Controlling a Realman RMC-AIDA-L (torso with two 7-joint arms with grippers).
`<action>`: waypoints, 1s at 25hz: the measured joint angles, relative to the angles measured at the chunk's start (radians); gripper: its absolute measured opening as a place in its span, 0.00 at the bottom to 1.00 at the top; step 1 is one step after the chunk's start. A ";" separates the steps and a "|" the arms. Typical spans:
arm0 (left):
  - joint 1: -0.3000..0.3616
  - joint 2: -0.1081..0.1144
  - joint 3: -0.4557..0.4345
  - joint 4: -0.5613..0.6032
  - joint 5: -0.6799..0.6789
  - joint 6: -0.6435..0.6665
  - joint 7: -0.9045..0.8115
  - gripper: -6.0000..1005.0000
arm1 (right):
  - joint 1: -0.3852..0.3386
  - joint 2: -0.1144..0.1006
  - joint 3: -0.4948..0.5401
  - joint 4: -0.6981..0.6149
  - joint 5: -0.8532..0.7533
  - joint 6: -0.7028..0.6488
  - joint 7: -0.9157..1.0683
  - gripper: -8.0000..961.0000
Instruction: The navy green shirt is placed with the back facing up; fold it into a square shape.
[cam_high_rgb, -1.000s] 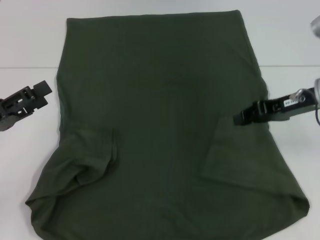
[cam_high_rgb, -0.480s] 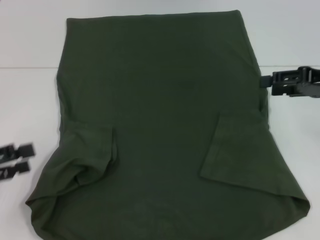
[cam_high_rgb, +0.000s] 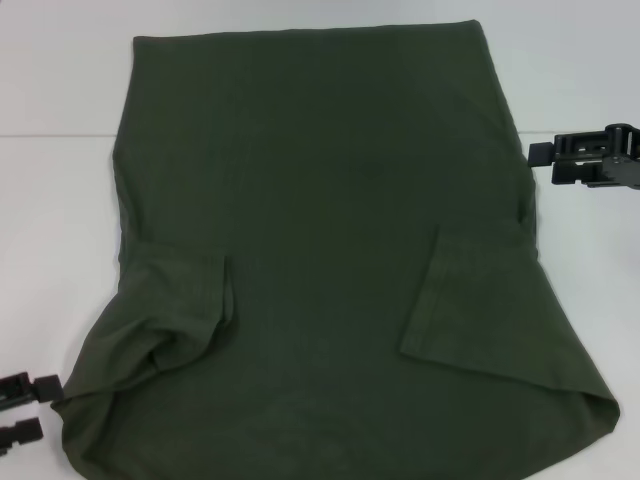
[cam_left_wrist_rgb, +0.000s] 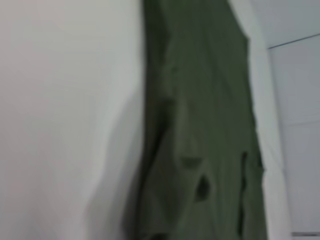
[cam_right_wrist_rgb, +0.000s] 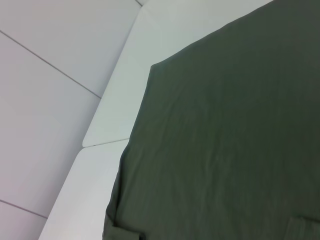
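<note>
Across white worktop (cam_high_rgb: 60, 80): navy green shirt (cam_high_rgb: 330, 260) flat, both sleeves folded inward. Left gripper (cam_high_rgb: 22, 412) spread at near-left corner; right gripper (cam_high_rgb: 545, 163) spread beside shirt's right edge, empty.

Navy green shirt (cam_high_rgb: 320, 260) covers the middle of the desk (cam_high_rgb: 60, 90), near edge to far. Bare strips run down left and right. Left hand (cam_high_rgb: 22, 410) sits at the near-left corner (just off the folded sleeve); right hand (cam_high_rgb: 545, 163) hangs beside the right edge, fingers apart.
</note>
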 joint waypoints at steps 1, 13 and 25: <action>-0.002 -0.004 -0.001 -0.003 0.010 -0.012 -0.004 0.88 | 0.000 0.000 0.000 0.000 0.000 0.001 0.000 0.72; -0.050 -0.011 0.000 -0.114 0.031 -0.152 -0.047 0.88 | -0.008 -0.002 0.004 0.001 0.006 -0.001 0.001 0.72; -0.080 -0.022 0.011 -0.126 0.045 -0.206 -0.047 0.87 | -0.012 -0.003 0.025 0.002 0.007 -0.005 0.001 0.72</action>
